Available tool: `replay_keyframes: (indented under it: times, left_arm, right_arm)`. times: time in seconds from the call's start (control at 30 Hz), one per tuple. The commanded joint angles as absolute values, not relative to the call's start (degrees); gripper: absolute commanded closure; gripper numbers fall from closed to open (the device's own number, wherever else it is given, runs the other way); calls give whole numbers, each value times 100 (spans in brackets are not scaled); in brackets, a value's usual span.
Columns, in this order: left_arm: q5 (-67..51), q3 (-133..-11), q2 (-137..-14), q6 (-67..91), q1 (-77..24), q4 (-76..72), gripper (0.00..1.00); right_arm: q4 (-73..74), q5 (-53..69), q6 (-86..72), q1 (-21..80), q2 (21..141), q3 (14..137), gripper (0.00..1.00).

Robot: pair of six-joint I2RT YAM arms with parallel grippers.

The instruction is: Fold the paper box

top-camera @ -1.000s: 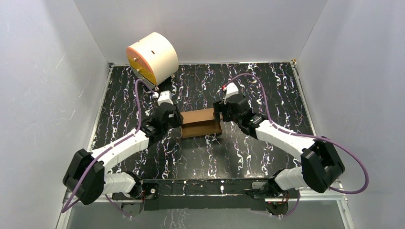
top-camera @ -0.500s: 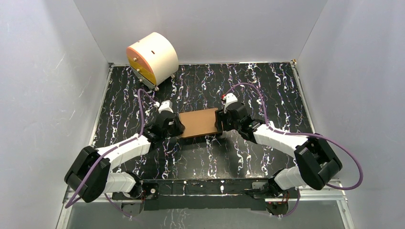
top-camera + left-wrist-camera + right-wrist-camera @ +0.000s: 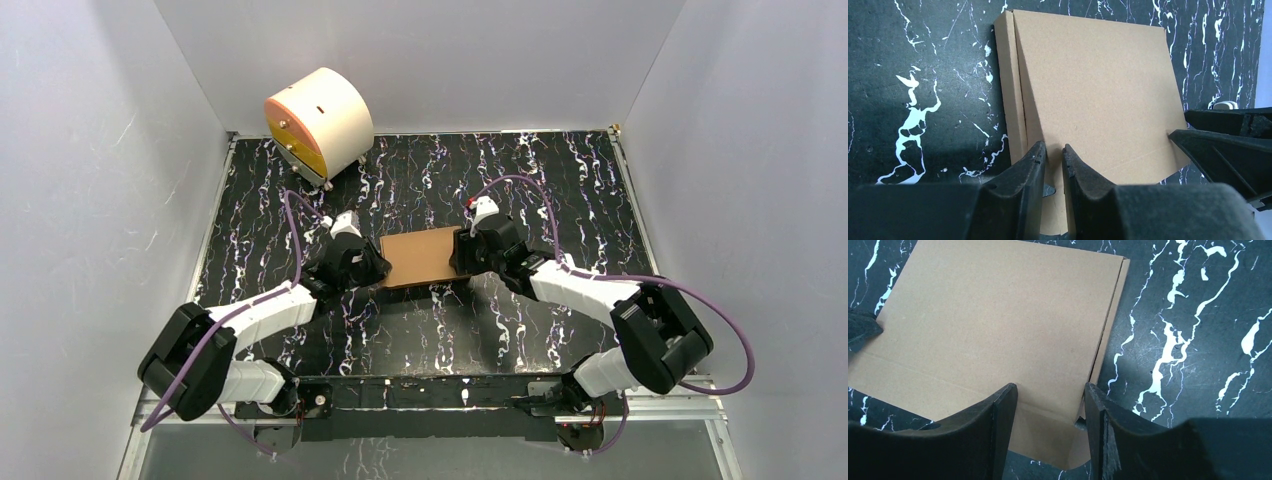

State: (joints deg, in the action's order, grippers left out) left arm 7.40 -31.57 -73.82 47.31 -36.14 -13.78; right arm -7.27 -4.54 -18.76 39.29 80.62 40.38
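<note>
Marbled table [image 3: 560, 180], flat paper box [image 3: 420, 256], left tool [image 3: 1054, 151] pinching it, right tool [image 3: 1050, 390] part open.

1. A black tabletop [image 3: 560, 180], marble-patterned with white veins, fills the middle of the top view.
2. Plain pale grey panels close it in: a back wall [image 3: 430, 60], a left wall [image 3: 100, 200] and a right wall [image 3: 740, 180].
3. A thin metal rail [image 3: 633, 200] runs along the tabletop's right edge.
4. The light is soft and even, and faint scuffs mark the left wall.
</note>
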Motion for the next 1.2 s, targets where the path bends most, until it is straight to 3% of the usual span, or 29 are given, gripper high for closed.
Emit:
replay_keyframes:
  times: [0.0, 0.3, 0.8, 1.17]
  left_arm:
    - [812, -3161, -7211, 4768, -3647, -1210, 81]
    - [1138, -3141, -6799, 4636, -3536, -743, 66]
    - [359, -3124, -7442, 5014, -3437, -1221, 63]
    - [-411, -3019, -7551, 5559, -3428, -1771, 66]
  right_arm:
    - [-977, -250, -2201, 3970, 7989, 4018, 38]
    - [-756, -126, -2283, 3553, 7536, 3992, 31]
    - [-1127, 597, -2786, 3460, 8073, 3779, 25]
    - [-1624, 1320, -3133, 3463, 8223, 3681, 33]
